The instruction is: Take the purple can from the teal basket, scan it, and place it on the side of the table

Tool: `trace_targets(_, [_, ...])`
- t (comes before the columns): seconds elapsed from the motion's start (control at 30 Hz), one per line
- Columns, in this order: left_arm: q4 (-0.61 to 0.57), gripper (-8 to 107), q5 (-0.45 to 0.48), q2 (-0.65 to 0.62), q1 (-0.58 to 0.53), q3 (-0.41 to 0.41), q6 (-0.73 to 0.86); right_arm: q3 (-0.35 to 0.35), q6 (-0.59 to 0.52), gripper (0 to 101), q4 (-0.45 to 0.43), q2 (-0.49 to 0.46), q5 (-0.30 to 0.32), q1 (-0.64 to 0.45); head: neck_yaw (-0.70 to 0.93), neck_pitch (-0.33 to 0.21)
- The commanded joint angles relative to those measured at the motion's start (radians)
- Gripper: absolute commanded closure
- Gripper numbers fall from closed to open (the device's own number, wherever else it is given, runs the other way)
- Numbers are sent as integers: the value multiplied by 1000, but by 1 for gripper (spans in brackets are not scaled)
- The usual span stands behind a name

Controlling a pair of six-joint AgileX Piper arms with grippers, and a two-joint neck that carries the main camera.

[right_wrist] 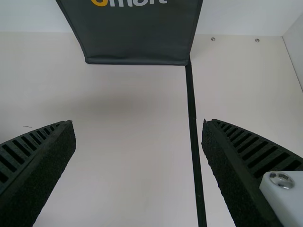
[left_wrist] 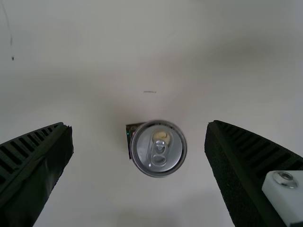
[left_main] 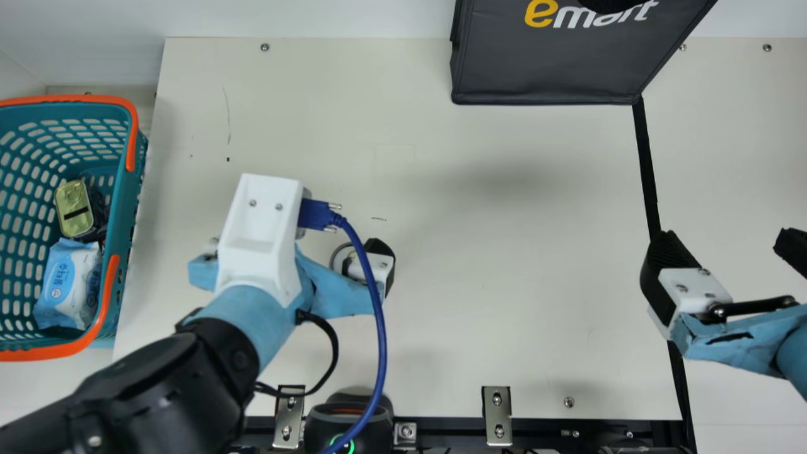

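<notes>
My left pincer [left_main: 378, 263] hangs over the table [left_main: 504, 284] with its two black ribbed fingers spread wide, gripping nothing. Below my left pincer [left_wrist: 138, 125], in my left wrist view, is the purple can [left_wrist: 158, 148] with its round silver lid, between the fingers and apart from both. It stands upright, lid and pull tab facing up at me, its long axis running up from the table. My right pincer [left_main: 728, 246] is also parted and holds nothing.
</notes>
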Motion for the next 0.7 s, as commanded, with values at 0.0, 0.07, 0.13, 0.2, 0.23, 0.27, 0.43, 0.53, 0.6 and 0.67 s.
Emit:
trace_targets(0.0, [-9, 9, 9, 14, -2, -2, -33, 0, 0, 6, 0, 0, 0, 0, 2, -29])
trace_targets(0.07, [-24, 9, 10, 29, -1, -6, -37, 0, 0, 6, 0, 0, -1, 0, 2, -29])
trace_targets(0.13, [-37, 9, 11, 44, 4, -11, -33, 0, 0, 6, 0, 0, -1, 0, 2, -29])
trace_targets(0.2, [-52, 9, 11, 59, 12, -19, -24, 0, 0, 6, 0, 0, -1, 0, 2, -29])
trace_targets(0.23, [-60, 9, 10, 67, 17, -24, -18, 0, 0, 6, 0, 0, -1, 0, 2, -29])
trace_targets(0.27, [-69, 9, 10, 74, 21, -29, -11, 0, 0, 6, 0, 0, -1, 0, 2, -29])
trace_targets(0.43, [-104, 9, 11, 117, 46, -54, 24, 0, 0, 6, 0, 0, -1, 0, 2, -29])
trace_targets(0.53, [-124, 9, 10, 145, 61, -66, 45, 0, 0, 6, 0, 0, -1, 0, 2, -29])
trace_targets(0.6, [-136, 9, 8, 162, 71, -73, 58, 0, 0, 6, 0, 0, -1, 0, 2, -29])
trace_targets(0.67, [-144, 9, 5, 179, 79, -78, 69, 0, 0, 6, 0, 0, -1, 0, 2, -29])
